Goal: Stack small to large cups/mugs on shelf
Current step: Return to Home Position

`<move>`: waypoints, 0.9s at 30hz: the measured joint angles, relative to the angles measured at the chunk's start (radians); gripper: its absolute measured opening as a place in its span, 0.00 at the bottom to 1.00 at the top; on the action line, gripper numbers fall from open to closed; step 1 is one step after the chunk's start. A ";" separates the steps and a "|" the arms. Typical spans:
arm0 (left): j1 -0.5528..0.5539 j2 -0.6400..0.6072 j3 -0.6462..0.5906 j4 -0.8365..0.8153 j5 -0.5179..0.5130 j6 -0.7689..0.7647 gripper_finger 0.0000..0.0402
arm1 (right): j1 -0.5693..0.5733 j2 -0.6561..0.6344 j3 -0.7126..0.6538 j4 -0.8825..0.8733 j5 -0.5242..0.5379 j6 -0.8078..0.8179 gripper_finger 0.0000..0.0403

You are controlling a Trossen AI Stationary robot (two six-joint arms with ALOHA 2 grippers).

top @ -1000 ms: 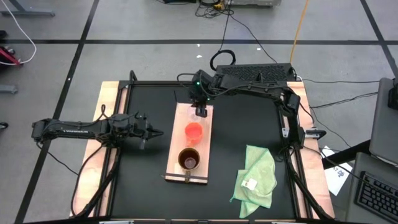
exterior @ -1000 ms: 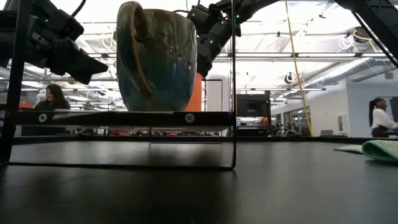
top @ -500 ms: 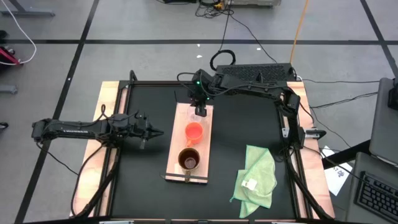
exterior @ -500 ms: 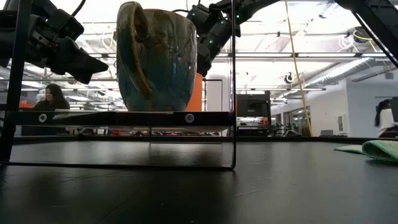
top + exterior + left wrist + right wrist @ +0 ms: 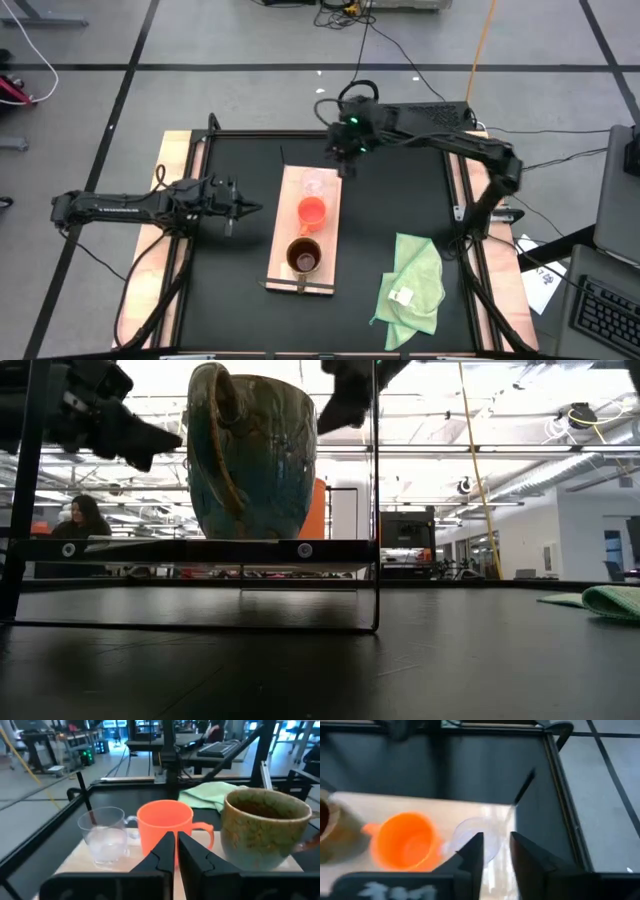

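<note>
Three cups stand in a row on the light-wood shelf (image 5: 288,200), each on its base: the clear glass cup (image 5: 315,184) (image 5: 479,836) at the far end, the orange-red mug (image 5: 312,212) (image 5: 165,822) in the middle, the brown mug (image 5: 304,257) (image 5: 250,455) at the near end. My right gripper (image 5: 344,166) (image 5: 496,851) hangs open, above and just to the right of the glass cup, touching nothing. My left gripper (image 5: 256,211) (image 5: 176,851) waits shut to the left of the shelf, level with the orange-red mug.
A light green cloth (image 5: 412,282) lies crumpled on the black tabletop to the right of the shelf's near end. In the low view the shelf's edge (image 5: 200,550) sits raised on thin metal legs. Wooden strips run along the table's left and right sides.
My right gripper has moved off the glass cup, going up and toward the table's right and far edges. The glass cup has stayed standing on the shelf's far end. The two mugs have kept their places.
</note>
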 joint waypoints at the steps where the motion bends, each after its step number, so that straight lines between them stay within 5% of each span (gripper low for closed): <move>1: 0.000 0.000 0.025 -0.035 -0.002 0.000 0.05 | 0.010 -0.036 -0.033 -0.003 0.000 0.001 0.17; 4: 0.000 0.000 0.120 -0.214 0.001 0.017 0.02 | 0.062 -0.179 -0.188 0.025 0.062 0.003 0.03; 10: -0.025 -0.053 0.235 -0.381 -0.077 0.079 0.01 | 0.159 -0.565 -0.640 0.282 0.134 0.109 0.00; 18: -0.056 -0.252 0.193 -0.397 -0.088 0.083 0.00 | 0.220 -1.011 -1.115 0.506 0.213 0.255 0.00; 27: -0.080 -0.372 0.046 -0.314 -0.089 0.002 0.00 | 0.272 -1.303 -1.412 0.692 0.238 0.311 0.00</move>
